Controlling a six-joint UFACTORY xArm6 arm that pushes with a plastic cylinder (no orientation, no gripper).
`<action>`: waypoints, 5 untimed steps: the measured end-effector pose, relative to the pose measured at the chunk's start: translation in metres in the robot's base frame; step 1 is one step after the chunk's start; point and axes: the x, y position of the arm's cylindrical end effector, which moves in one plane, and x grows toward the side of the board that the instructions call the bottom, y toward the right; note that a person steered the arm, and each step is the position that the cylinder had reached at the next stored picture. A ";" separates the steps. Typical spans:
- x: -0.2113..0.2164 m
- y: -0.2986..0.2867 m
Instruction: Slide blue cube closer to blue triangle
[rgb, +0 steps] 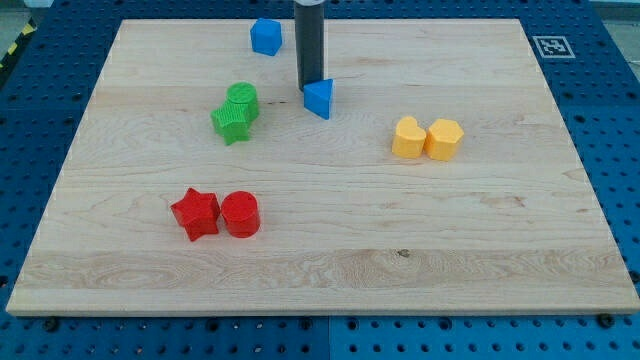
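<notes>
The blue cube sits near the board's top edge, left of centre. The blue triangle lies below and to the right of it. My rod comes down from the view's top, and my tip rests on the board just at the triangle's upper left, touching or nearly touching it. The tip is to the lower right of the blue cube, with a clear gap between them.
A green cylinder and a green star touch, left of the triangle. A yellow heart and a yellow hexagon-like block sit at the right. A red star and a red cylinder sit at the lower left. The wooden board has a fiducial tag beside its top right corner.
</notes>
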 end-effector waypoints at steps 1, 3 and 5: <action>0.000 -0.012; -0.041 -0.048; -0.077 -0.050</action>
